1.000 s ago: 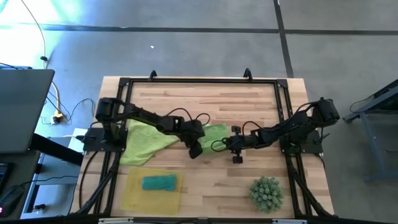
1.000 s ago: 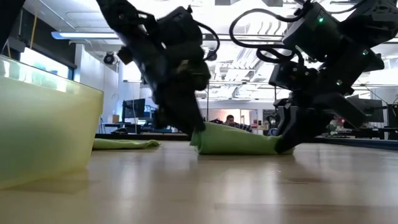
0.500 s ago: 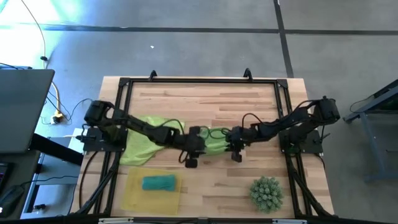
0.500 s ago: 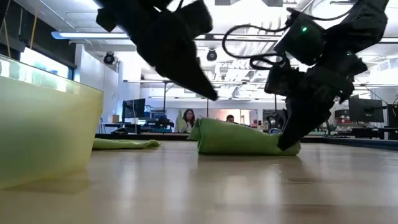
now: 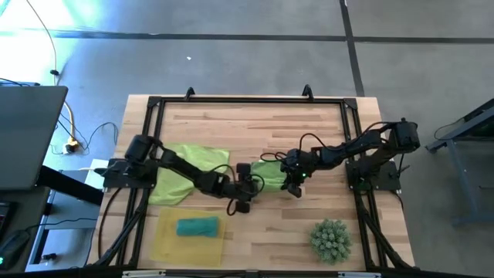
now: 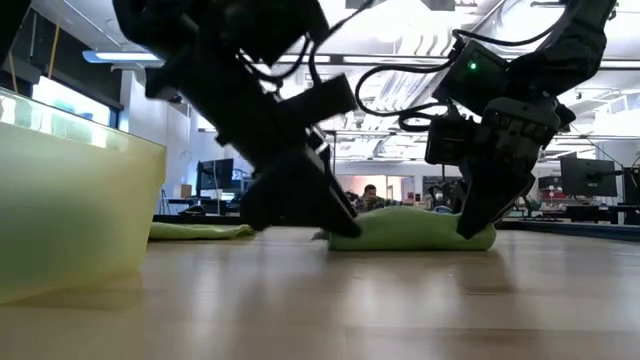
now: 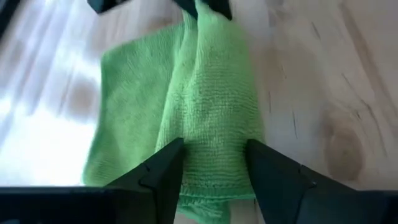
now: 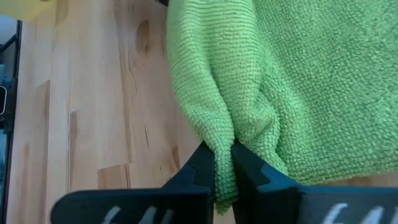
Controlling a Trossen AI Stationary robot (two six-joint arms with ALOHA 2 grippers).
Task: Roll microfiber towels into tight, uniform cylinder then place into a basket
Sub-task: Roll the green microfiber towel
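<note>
1. I see the wooden table (image 5: 309, 131) carrying everything, with a black frame along its edges.
2. A flat green towel (image 5: 181, 174) lies spread on the table's left side, under the left arm.
3. The basket (image 5: 164, 239), a shallow yellow tray, sits at the front left; inside it lies one rolled teal towel (image 5: 197, 226).
4. A spiky green plant (image 5: 332, 239) stands at the front right.
5. The folded green towel (image 5: 270, 171) lies mid-table between both grippers.
6. My left gripper (image 7: 214, 165) has its fingers partly open, straddling that towel's near end.
7. My right gripper (image 8: 222, 168) pinches a ridge of the same towel tight.
</note>
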